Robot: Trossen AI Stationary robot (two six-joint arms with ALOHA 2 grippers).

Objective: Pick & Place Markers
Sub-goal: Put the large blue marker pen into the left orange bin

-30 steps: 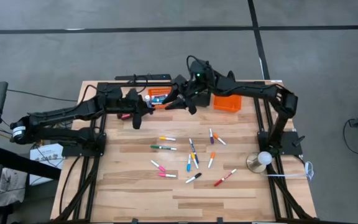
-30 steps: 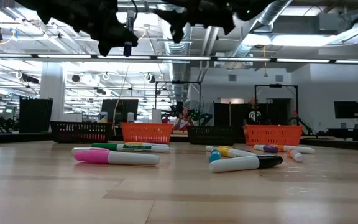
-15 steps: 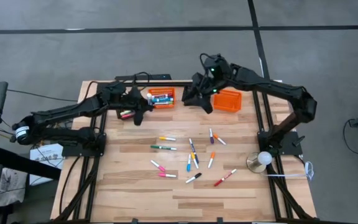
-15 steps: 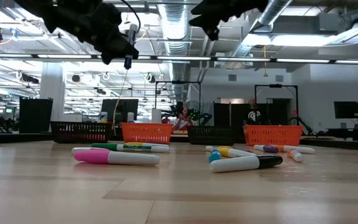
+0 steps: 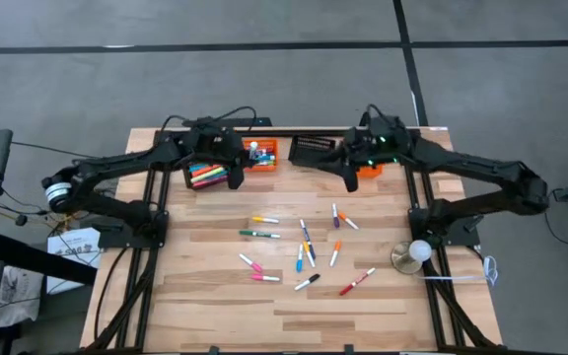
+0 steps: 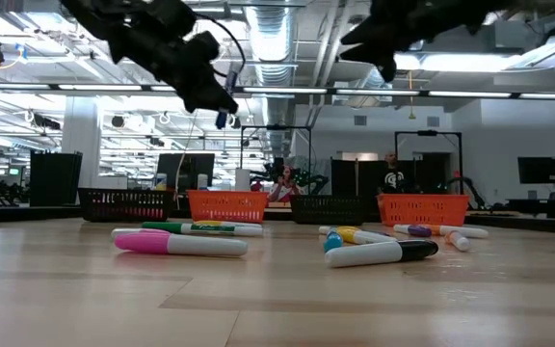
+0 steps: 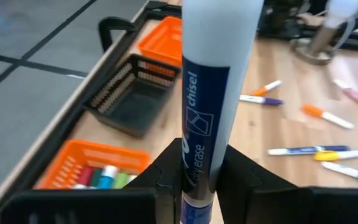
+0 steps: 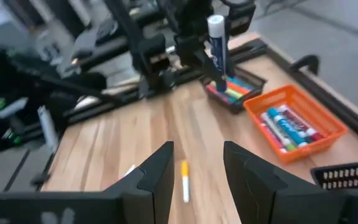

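Left gripper [image 5: 236, 176] clamped on an upright blue-and-white chisel marker [image 7: 213, 93] near the orange basket [image 5: 208, 176] of markers at the table's far edge, right gripper [image 8: 194, 165] hovering with fingers apart and empty near the other orange basket [image 5: 368, 166], loose markers [image 5: 304, 245] scattered mid-table

blue marker's [image 7: 210, 106] cap end beyond frame edge

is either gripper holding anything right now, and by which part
The left gripper holds a blue and white marker near its blue end. The right gripper is empty.
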